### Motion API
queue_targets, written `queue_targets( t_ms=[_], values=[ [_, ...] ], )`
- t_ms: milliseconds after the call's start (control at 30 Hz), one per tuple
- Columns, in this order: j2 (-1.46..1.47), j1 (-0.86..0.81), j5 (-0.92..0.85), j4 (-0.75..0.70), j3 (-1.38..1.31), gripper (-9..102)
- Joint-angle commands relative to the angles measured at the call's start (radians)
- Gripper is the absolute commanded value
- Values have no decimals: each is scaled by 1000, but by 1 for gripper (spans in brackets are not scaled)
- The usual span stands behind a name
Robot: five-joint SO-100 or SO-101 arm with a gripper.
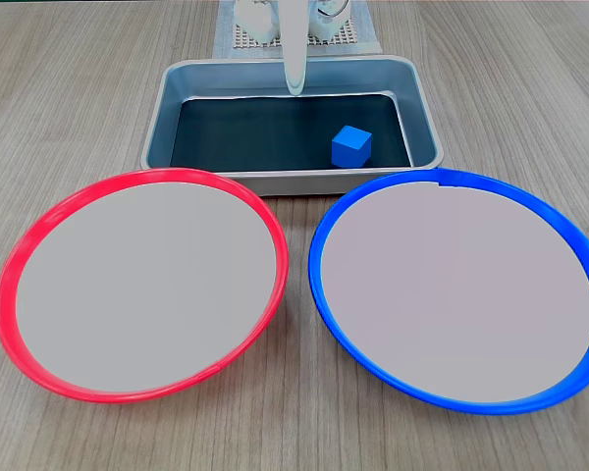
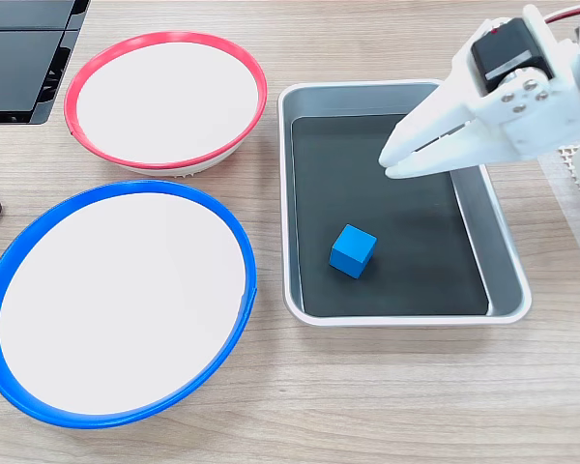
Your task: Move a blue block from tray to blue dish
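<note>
Blue block [image 2: 353, 250] sits loose in the tray [image 2: 503, 261], at seven o'clock from your gripper [image 2: 389, 164]. Jaws nearly closed, empty; spread them, then descend squarely over the cube.

All-white printed plastic on this one. The end effector [image 2: 389, 164] is two flat fingers tapering to blunt tips, with a black servo block set into the wrist housing right behind them, a few silver screws nearby, and a red wire at the top.
</note>
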State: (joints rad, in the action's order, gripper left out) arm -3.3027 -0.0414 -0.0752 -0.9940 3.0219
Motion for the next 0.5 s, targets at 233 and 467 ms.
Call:
queue_targets(
  t_ms=[233, 467],
  values=[
    [423, -69, -1042, 17, -314, 8],
    [913, -9, -1388, -81, -729, 27]
  ],
)
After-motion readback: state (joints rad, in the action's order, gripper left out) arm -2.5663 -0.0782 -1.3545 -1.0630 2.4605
